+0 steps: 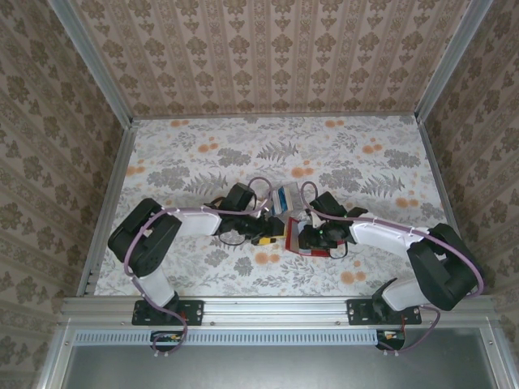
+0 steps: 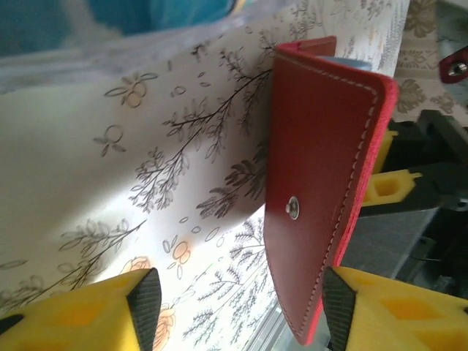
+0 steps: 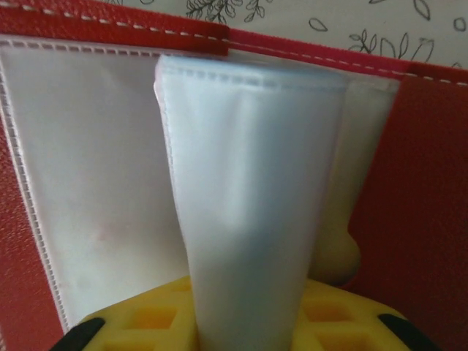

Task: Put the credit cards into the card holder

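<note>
The red card holder (image 1: 306, 243) lies open between the two arms, near the table's middle. In the left wrist view its red cover (image 2: 329, 161) stands on edge, snap stud facing me. The cover's lower corner sits inside my open left gripper (image 2: 241, 300), close to the right pad (image 2: 338, 303) and far from the left one. My right gripper (image 3: 245, 333) is closing on a pale clear pocket leaf (image 3: 248, 183) that rises from between its yellow fingers, with the red inside of the holder (image 3: 431, 183) behind. The credit cards (image 1: 284, 197), a small mixed stack, lie just beyond both grippers.
The flowered tablecloth (image 1: 203, 154) is walled by metal rails at the left (image 1: 109, 203) and right (image 1: 434, 170). The right gripper's yellow finger (image 2: 395, 183) shows just behind the red cover. A blurred blue-teal shape (image 2: 146, 11) sits at the top of the left wrist view.
</note>
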